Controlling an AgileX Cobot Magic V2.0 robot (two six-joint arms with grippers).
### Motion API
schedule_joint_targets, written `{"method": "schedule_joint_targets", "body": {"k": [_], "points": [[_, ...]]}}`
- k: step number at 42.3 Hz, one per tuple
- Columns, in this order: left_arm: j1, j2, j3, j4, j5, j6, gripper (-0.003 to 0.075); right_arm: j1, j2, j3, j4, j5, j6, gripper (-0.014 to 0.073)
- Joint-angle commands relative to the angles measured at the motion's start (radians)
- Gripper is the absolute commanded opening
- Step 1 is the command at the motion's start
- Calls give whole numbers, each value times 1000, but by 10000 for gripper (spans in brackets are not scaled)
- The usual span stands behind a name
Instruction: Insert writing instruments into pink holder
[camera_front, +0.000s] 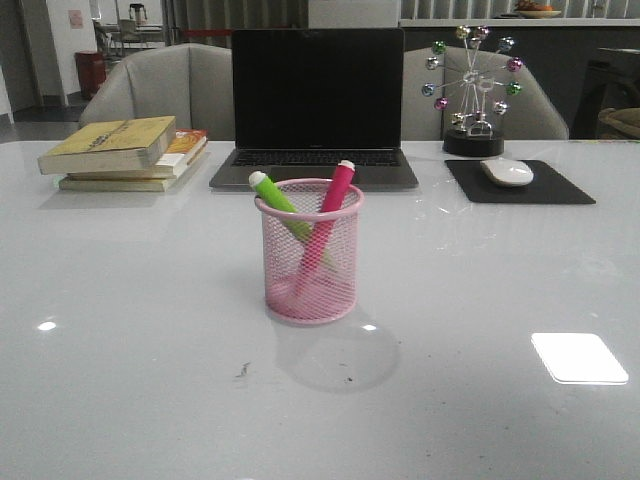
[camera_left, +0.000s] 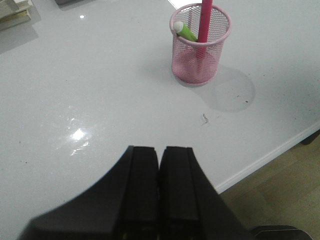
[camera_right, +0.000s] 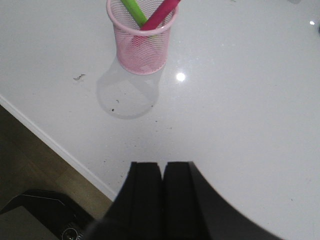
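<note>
The pink wire-mesh holder stands upright mid-table. Inside it lean a lime green pen and a magenta pen, crossing, their white ends above the rim. The left wrist view shows the holder with the green pen and the magenta pen well ahead of my left gripper, which is shut and empty near the table's front edge. My right gripper is shut and empty too, back from the holder, the green pen and the magenta pen. Neither gripper shows in the front view.
Behind the holder stand a black laptop, a stack of books at the left, and a mouse on a dark pad with a ball ornament at the right. The table's front edge runs near both grippers.
</note>
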Motion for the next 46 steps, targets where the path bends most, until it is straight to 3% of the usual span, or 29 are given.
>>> {"method": "schedule_joint_targets", "body": {"k": [1, 13, 19, 33, 41, 46], "points": [[-5, -3, -30, -8, -76, -8, 92, 0, -4, -27, -6, -55, -8, 29], [0, -27, -21, -10, -90, -8, 92, 0, -4, -27, -6, -55, -8, 29], [94, -102, 6, -14, -123, -8, 93, 0, -4, -27, -6, -55, -8, 29], [434, -472, 392, -66, -543, -8, 93, 0, -4, -27, -6, -55, -8, 29], [535, -635, 573, -150, -624, -8, 93, 0, -4, -27, -6, -55, -8, 29], [545, -681, 649, -166, -702, -8, 93, 0, -4, -27, -6, -55, -8, 29]]}}
